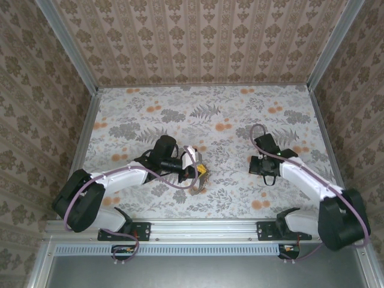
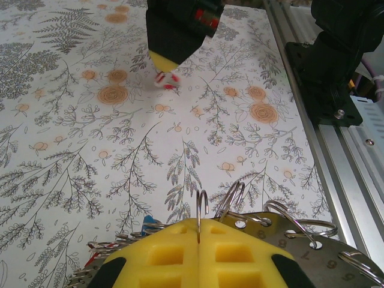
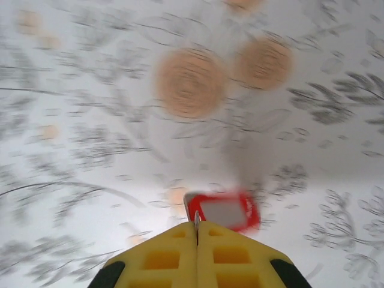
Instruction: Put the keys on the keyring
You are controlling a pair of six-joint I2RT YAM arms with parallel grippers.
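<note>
Yellow left fingers are clamped shut on a wire loop of the keyring, over the middle of the counter, probably to pin the ring steady with its loops facing out for threading. Opposite, the right fingers are shut on the red key tag, thin loop pinched and tag sticking out. That key tag sits low over the counter, well apart from the ring, so the carry-over looks not yet done.

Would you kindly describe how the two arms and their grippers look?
The left arm and right arm have white links between bulky black joints, each trailed by a looping mauve cable. The left gripper and right gripper carry yellow finger pads with square recesses and black corners.
</note>
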